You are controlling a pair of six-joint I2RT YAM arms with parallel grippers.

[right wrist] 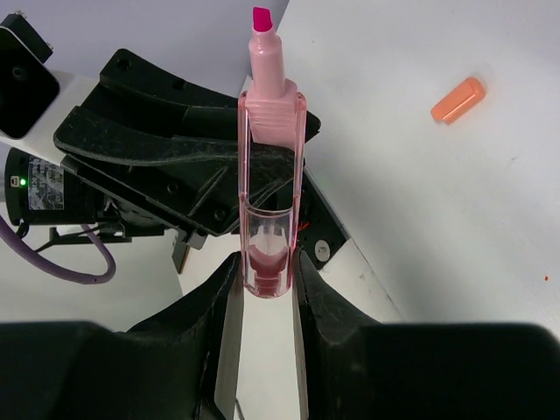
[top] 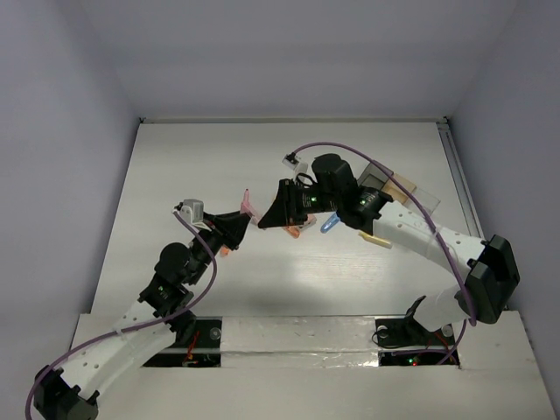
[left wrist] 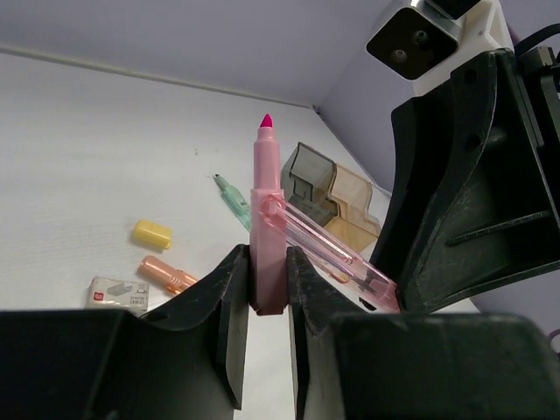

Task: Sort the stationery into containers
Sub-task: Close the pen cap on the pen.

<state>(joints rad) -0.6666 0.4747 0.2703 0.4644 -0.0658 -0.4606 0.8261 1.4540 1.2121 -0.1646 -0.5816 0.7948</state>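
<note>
**A:** What has the left side got?

**B:** The left hand [left wrist: 267, 262] is clenched on the lower barrel of the pink highlighter [left wrist: 266, 188]. The pen stands straight out from between the fingers, tip bare, held up off the worktop [left wrist: 87, 149].

**A:** And across from it?

**B:** The right hand [right wrist: 267, 271] is grasping the clear pink cap [right wrist: 271, 166] by one end. The cap's long axis points at the left hand, and its far end meets the highlighter at the shoulder, aslant to the barrel. It is not seated at all.

**A:** So what does the coming move turn on?

**B:** Those two axes, I'd say: they cross rather than line up. The containers [top: 398, 185] lie further right, beside the right forearm, so that arm is nearer them.
</note>
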